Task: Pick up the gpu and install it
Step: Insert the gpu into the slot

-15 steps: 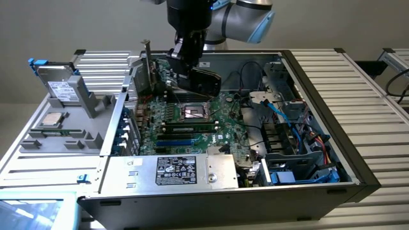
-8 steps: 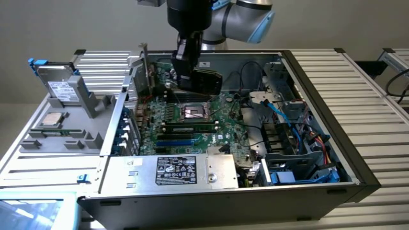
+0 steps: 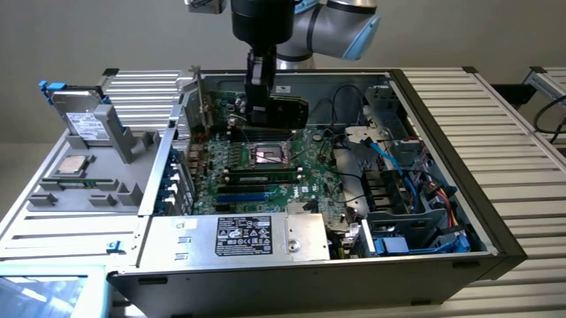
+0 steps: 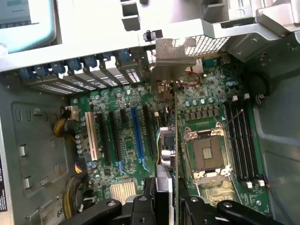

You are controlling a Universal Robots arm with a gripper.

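Though its print is too small to read, a label (image 3: 243,236) marks the silver cover (image 3: 305,244) at 6 o'clock in the exterior view. Past it lies the CPU socket (image 3: 268,156). At 12 o'clock from that, the gpu (image 3: 290,109) stands on edge, clamped between the gripper's (image 4: 168,208) fingers, which are half closed around it. At 10 o'clock sits a white-labelled hard drive (image 3: 84,126).

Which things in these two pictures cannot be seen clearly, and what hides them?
- Slot beneath the flat green-and-black gpu card: wrist view, covered by the edge-on card itself.
- Part of the card: exterior view, behind the black gripper.
- White label print on the silver power supply box: exterior view, too small.
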